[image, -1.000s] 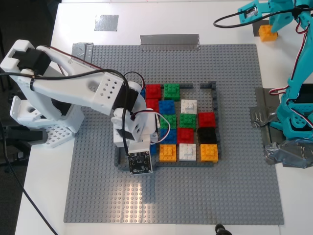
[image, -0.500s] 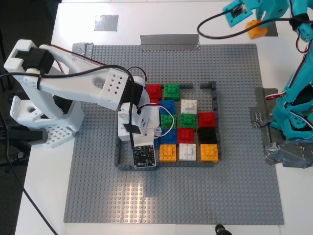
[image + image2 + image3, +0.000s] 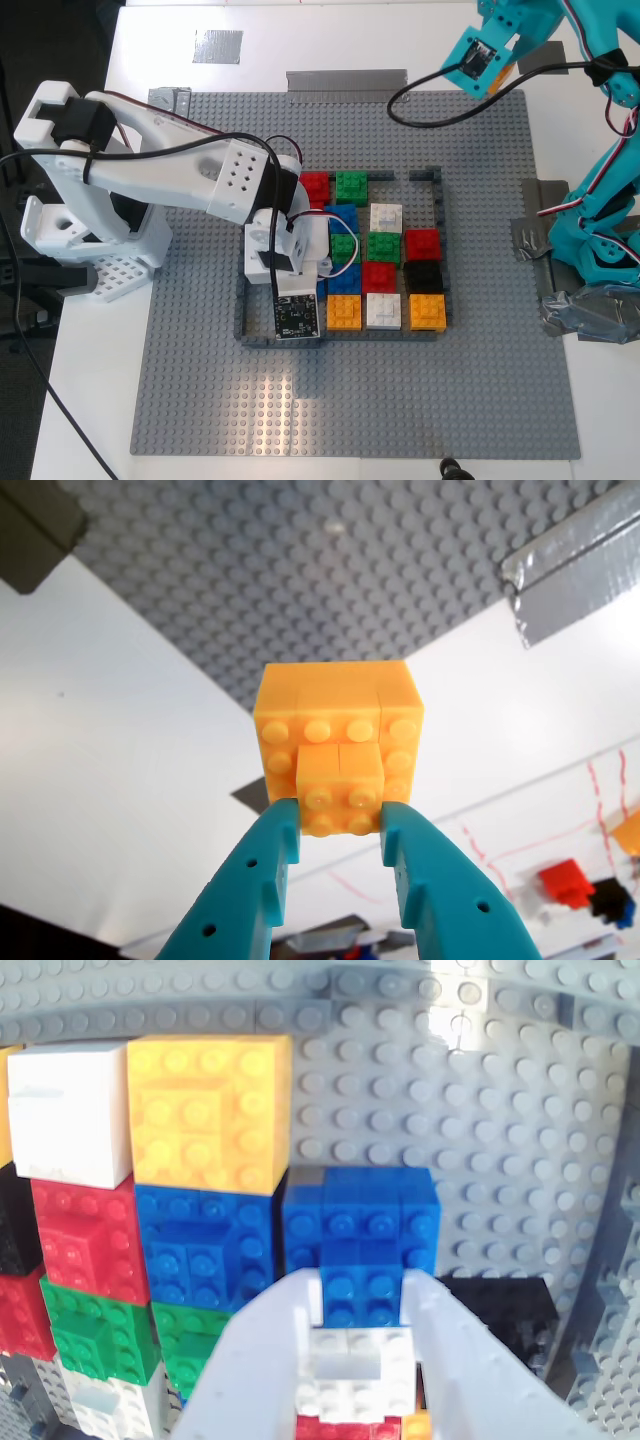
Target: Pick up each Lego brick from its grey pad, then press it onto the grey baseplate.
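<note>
Our first end effector [image 3: 340, 830], teal, clenched on small orange plastic Lego brick [image 3: 338, 746], hangs beyond large grey studded baseplate [image 3: 200, 400] edge. Our second end effector [image 3: 362, 1315], white, grasps blue brick [image 3: 362, 1235] low over baseplate frame.

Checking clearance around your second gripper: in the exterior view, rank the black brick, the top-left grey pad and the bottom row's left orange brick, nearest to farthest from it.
From my second gripper:
1. Left orange brick, right beside it, toward the exterior view's right.
2. Black brick, at the frame's right side.
3. Grey pad, off the baseplate at the exterior view's top left.
</note>
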{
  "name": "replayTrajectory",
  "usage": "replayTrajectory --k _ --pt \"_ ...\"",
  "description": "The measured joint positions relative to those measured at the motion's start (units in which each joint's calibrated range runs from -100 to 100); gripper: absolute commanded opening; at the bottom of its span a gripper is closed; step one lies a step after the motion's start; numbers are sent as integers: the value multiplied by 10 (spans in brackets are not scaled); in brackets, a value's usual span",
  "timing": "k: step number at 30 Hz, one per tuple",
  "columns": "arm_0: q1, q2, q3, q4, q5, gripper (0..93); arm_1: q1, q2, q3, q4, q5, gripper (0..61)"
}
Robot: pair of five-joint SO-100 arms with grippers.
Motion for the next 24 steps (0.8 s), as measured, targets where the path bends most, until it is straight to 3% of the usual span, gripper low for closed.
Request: replayTrajectory --k 6,15,24 --pt "-24 0 1 0 57 0 -9 4 -1 -5 0 54" --pt "-56 -5 1 0 64 0 -10 5 -4 -5 0 161" --pt "-111 -6 14 0 91 0 1 5 -23 18 2 162"
